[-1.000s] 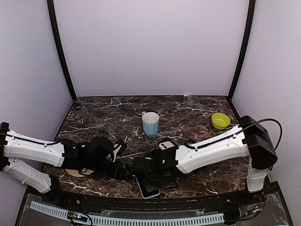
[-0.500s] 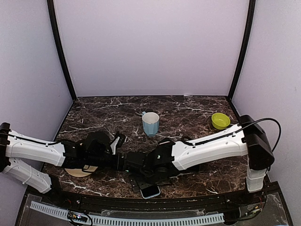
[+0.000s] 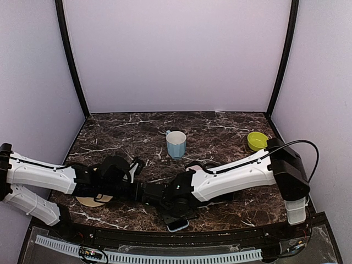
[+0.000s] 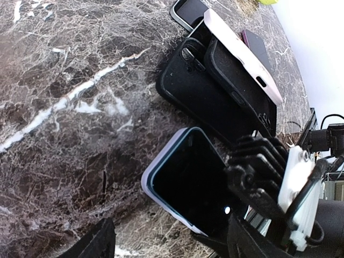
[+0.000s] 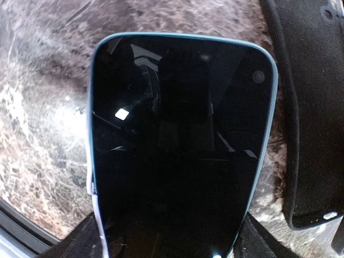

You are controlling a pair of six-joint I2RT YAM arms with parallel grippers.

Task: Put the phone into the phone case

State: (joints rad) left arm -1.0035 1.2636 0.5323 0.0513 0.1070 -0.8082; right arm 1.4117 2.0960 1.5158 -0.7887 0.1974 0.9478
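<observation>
Right wrist view is showing the phone lying screen-up near the table's near edge, the right gripper straddling it (pinching or not, I cannot tell). The left gripper is hanging apart, empty. Grasping seems to be in hand; the next move is calling for a firm side pinch, then a lift over the black case just beside it.
</observation>
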